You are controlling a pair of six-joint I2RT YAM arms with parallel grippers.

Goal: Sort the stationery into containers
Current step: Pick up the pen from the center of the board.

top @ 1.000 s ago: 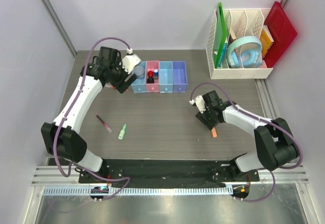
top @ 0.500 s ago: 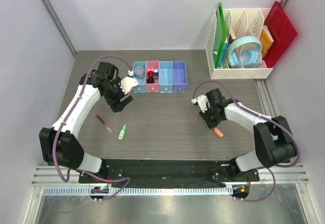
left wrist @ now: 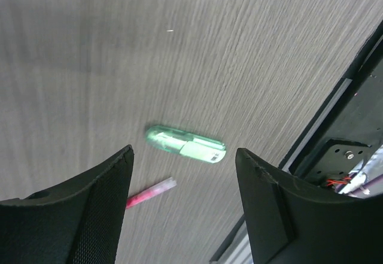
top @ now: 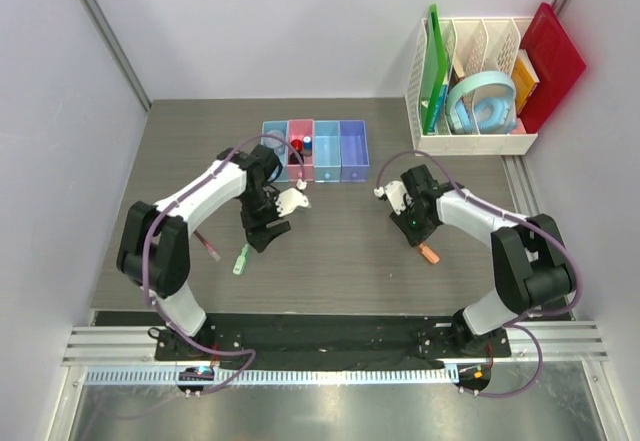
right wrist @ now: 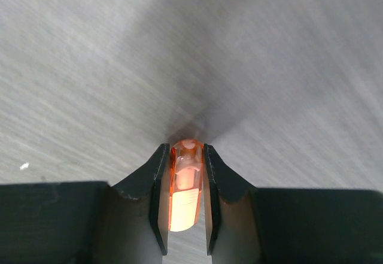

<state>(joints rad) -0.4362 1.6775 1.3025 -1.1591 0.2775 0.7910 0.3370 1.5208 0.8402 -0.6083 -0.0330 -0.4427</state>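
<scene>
My right gripper (right wrist: 184, 177) is shut on the orange marker (right wrist: 183, 187), which lies flat on the table between the fingers. From above, that gripper (top: 421, 242) sits right of centre with the orange marker (top: 429, 256) poking out toward the near side. My left gripper (left wrist: 184, 154) hangs open above the light green marker (left wrist: 186, 145), and the dark red pen (left wrist: 149, 193) lies just beside it. In the top view the left gripper (top: 264, 234) is right beside the green marker (top: 240, 259) and the pen (top: 206, 245). The row of containers (top: 340, 151) holds a red ball piece (top: 296, 146) and a blue-capped piece (top: 308, 143) in the pink bin.
A white slotted rack (top: 470, 143) stands at the back right with a green board (top: 433, 61), a red board (top: 552, 61) and a light-blue ring (top: 482, 103). A black strip (top: 330, 333) runs along the near table edge by the arm bases.
My left arm swung from the bins down to the green marker and its jaws narrowed a little. My right gripper closed on the orange marker, which shifted slightly.
</scene>
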